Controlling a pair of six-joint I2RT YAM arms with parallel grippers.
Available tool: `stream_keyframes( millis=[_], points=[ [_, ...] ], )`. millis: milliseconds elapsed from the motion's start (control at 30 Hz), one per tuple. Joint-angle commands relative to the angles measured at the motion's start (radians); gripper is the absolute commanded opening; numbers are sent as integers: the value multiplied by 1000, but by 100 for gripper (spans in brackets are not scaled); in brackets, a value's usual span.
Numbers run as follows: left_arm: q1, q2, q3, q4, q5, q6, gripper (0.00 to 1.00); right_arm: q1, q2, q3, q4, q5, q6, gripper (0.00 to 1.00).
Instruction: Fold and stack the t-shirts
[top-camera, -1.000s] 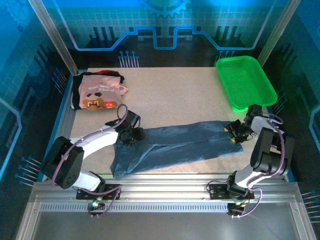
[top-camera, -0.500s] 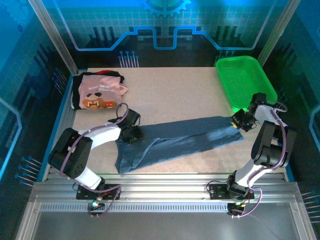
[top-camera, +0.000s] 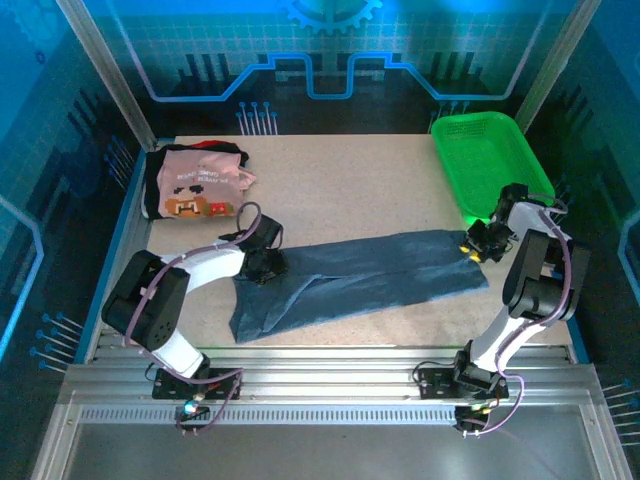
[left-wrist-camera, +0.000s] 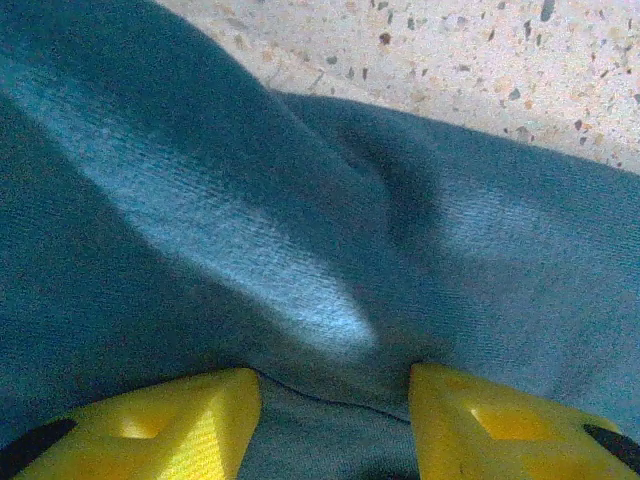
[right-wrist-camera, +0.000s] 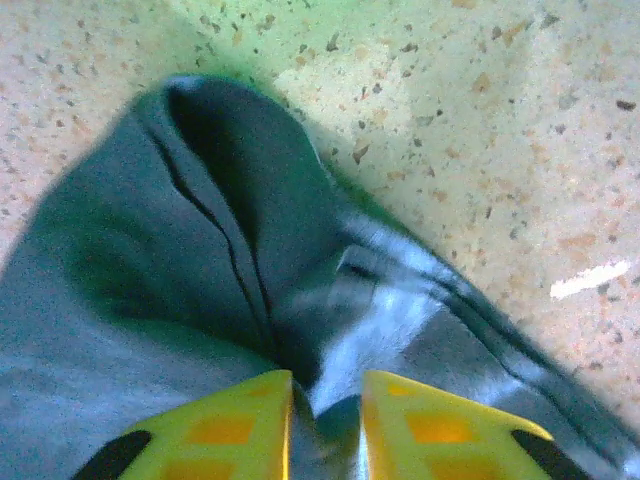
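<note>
Slate-blue t-shirt (top-camera: 380, 275) stretched long across the table (top-camera: 350, 180): soft, light, limp (sags wherever unsupported). Best taken at hem corners or shoulders. Left fingers (left-wrist-camera: 150, 420) half apart over bunched cloth, grip unclear. Right fingers (right-wrist-camera: 430, 420) nearly together, opening over a folded edge.

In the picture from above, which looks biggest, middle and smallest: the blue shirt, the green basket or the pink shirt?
1. blue shirt, stretched out across the table, clearly the biggest.
2. green basket, in the far right corner.
3. pink shirt, bunched up in the far left corner, the smallest.
</note>
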Motion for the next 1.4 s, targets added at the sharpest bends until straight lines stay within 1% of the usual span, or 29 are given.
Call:
stream_keyframes(
  millis=[0, 33, 133, 233, 333, 467, 567, 733, 867, 1000, 1100, 1367],
  points=[
    [26, 79, -59, -171, -82, 64, 49, 2, 7, 22, 16, -16, 13, 38],
    [31, 74, -60, -176, -83, 72, 49, 3, 4, 21, 13, 0, 18, 42],
    [38, 66, -68, -166, -75, 68, 49, 0, -22, -13, 20, 66, 38, 45],
    [39, 62, -56, -182, -76, 74, 49, -17, -67, -78, 70, 49, 77, 46],
    [41, 52, -56, -172, -67, 87, 50, -60, -132, -169, 161, -89, 145, 46],
    [41, 49, -50, -168, -56, 94, 50, -93, -179, -214, 160, -201, 201, 48],
    [41, 49, -54, -165, -53, 96, 50, -105, -180, -242, 148, -256, 232, 50],
    [41, 47, -57, -161, -47, 97, 50, -116, -164, -303, 218, -356, 307, 51],
    [41, 36, -59, -161, -49, 96, 50, -129, -158, -311, 213, -325, 320, 51],
    [41, 35, -62, -158, -49, 99, 50, -136, -151, -339, 290, -339, 373, 51],
    [41, 36, -61, -159, -50, 100, 50, -168, -138, -337, 322, -340, 402, 50],
    [41, 36, -60, -162, -49, 102, 50, -176, -131, -329, 347, -356, 434, 47]
  ],
)
